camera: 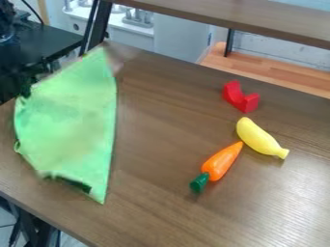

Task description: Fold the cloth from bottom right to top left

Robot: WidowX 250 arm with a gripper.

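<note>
Green cloth [71,116], the principal object, covers the left part of the brown wooden table [161,193]. It is longer than wide: one corner points toward the table's far edge, another toward the near edge, and a nearly straight side joins them on the right. Its left outline is curved and uneven; a dark patch lies at its lower edge. The black gripper [24,87] is at the cloth's upper left margin, among other dark shapes; from where I stand, I cannot tell how far it is open or whether it has hold of the cloth.

To the right, on the same surface: a notched red block [241,100], farthest back; a yellow banana [259,138], nearer; and an orange carrot [221,162] with a dark green top, its tip just beside the banana. Behind the table, a wooden shelf [258,17] crosses the upper right.
</note>
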